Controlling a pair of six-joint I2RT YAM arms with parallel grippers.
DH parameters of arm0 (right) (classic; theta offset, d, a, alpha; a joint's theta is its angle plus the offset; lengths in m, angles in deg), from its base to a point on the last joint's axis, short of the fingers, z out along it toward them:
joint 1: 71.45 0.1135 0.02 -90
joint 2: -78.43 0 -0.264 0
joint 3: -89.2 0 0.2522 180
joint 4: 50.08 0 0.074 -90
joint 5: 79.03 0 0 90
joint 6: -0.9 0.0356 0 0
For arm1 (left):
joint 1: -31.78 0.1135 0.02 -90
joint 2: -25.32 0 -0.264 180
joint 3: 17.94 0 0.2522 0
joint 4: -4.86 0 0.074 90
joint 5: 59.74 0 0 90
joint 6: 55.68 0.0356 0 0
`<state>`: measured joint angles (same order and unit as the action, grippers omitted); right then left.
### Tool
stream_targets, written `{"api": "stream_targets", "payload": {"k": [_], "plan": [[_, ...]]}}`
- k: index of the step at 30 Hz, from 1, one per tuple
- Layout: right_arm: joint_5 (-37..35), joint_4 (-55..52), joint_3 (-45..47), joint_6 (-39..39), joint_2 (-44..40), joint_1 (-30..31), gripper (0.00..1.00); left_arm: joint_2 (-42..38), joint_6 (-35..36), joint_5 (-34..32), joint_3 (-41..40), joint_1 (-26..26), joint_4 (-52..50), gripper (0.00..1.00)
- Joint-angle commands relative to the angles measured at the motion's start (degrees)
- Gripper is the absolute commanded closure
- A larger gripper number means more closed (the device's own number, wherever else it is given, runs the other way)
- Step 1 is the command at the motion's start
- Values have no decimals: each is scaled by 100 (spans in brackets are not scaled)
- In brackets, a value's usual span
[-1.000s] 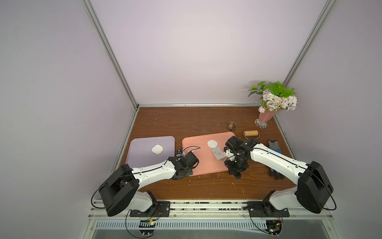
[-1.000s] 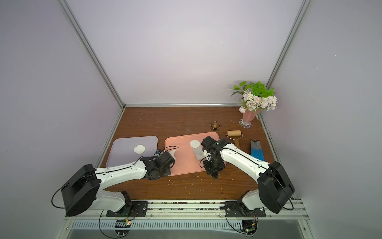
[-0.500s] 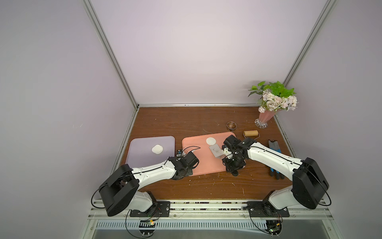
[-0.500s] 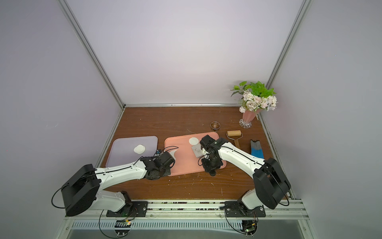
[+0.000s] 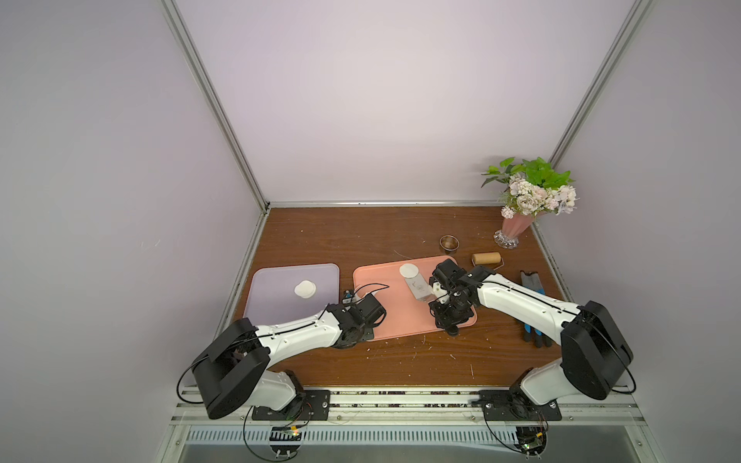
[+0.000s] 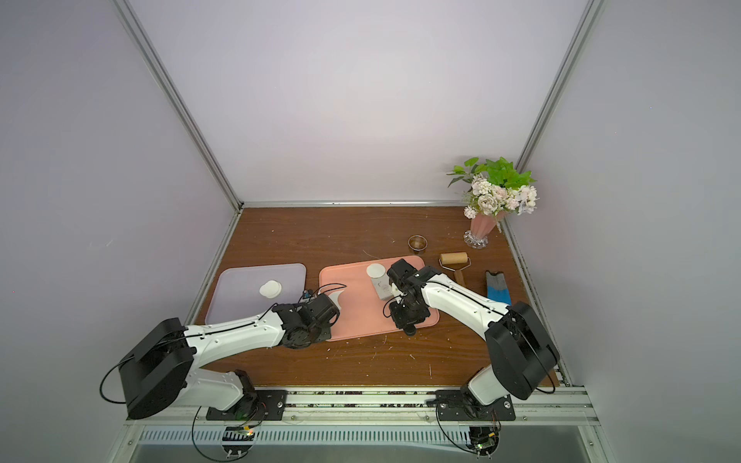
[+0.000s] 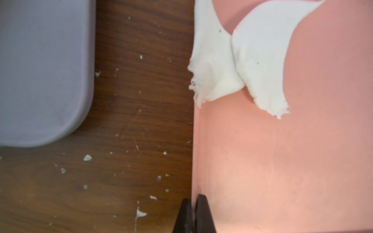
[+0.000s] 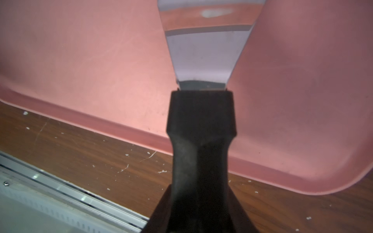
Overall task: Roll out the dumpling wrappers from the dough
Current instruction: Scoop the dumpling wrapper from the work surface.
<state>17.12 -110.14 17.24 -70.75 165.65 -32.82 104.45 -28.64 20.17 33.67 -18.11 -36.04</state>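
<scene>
- One of the dumpling wrappers (image 5: 409, 270), a flat round white disc, lies on the far part of the pink mat (image 5: 387, 320), in both top views.
- A second white round (image 5: 305, 288) lies near the middle of the purple mat (image 5: 272, 308), which sits beside the pink one on the left arm's side. It may be more than one disc stacked; I cannot tell.
- The dough (image 7: 232, 60) is a ragged white scrap with curved notches. It lies on the pink mat at the edge facing the purple mat, and a torn corner hangs just over that edge.
- The scraper (image 8: 201, 131) has a black handle and a flat steel blade (image 5: 419, 289). The blade lies low over the pink mat with its far end right at the wrapper's rim; whether it is under the disc cannot be told.
- The right gripper (image 5: 448, 314) is clamped round the scraper's handle, over the mat's near corner.
- The left gripper (image 7: 192, 213) has its two black fingers pressed together, pinching the pink mat's edge near its corner, with the scrap just beyond.
- The wooden table (image 5: 341, 236) is speckled with white crumbs around both mats.
- Behind the pink mat stand a steel ring cutter (image 5: 449, 242) and a tan roller (image 5: 486, 257), well apart from the grippers.
- A vase of flowers (image 5: 515, 230) stands in the far corner on the right arm's side, and a grey-and-blue work glove lies beside the right arm.
</scene>
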Motion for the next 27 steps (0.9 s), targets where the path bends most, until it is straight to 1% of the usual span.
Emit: {"api": "stream_targets", "payload": {"k": [1,10,21,27], "plan": [[-73,134,-150,38,-7,-19,100,15,68,97,12,-100,-236,100],[-75,903,147,168,27,-13,100,93,68,94,31,-102,-240,100],[-415,1957,789,429,-252,91,100,137,80,50,83,-123,-247,100],[-801,2289,1129,396,-824,306,100,94,81,-7,96,-128,-247,100]]}}
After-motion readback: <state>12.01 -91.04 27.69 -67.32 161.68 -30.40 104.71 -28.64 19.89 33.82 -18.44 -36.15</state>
